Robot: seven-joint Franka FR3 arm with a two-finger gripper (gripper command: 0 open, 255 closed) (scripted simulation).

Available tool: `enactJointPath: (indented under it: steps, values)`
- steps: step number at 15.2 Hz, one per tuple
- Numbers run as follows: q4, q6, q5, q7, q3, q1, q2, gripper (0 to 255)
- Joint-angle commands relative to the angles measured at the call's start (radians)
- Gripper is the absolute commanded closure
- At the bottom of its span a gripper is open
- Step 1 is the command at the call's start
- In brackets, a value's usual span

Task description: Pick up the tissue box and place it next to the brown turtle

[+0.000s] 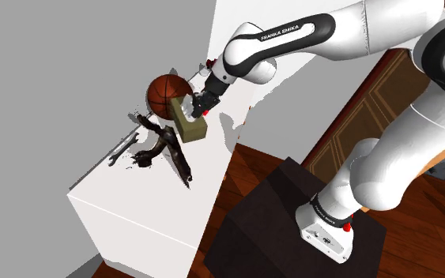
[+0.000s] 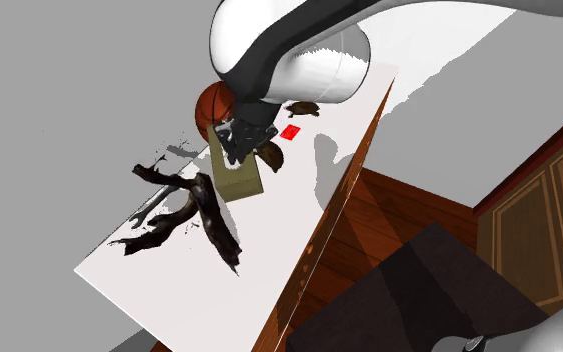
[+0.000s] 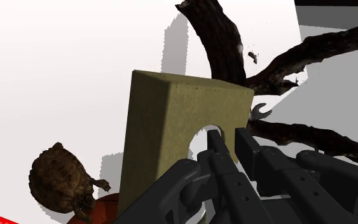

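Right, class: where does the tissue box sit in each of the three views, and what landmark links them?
Shoulder view: tissue box in the upper middle, just below the ball.
Second exterior view: box in the upper middle, right of the dark branch.
Wrist view: box clasped by the pincer, between turtle and branch.
Shared landmark: the dark branch.

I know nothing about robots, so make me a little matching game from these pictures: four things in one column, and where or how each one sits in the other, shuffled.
Things:
1. olive-tan rectangular tissue box
2. reddish-brown round basketball
3. dark gnarled forked branch
4. small flat red square

Places or states:
A. flat on the white table, near the brown turtle
B. sprawled beside a grey wrench
C. clasped in the black pincer
D. up and left of the box in the shoulder view

Pairs: 1-C, 2-D, 3-B, 4-A.
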Motion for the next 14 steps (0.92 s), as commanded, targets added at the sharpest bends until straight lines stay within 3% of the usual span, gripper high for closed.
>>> enactJointPath:
  steps: [1, 14]
  values:
    - [0.008, -0.023, -0.014, 0.016, -0.001, -0.001, -0.017, 255]
    - [0.097, -0.179, -0.086, 0.103, -0.005, -0.013, -0.096, 255]
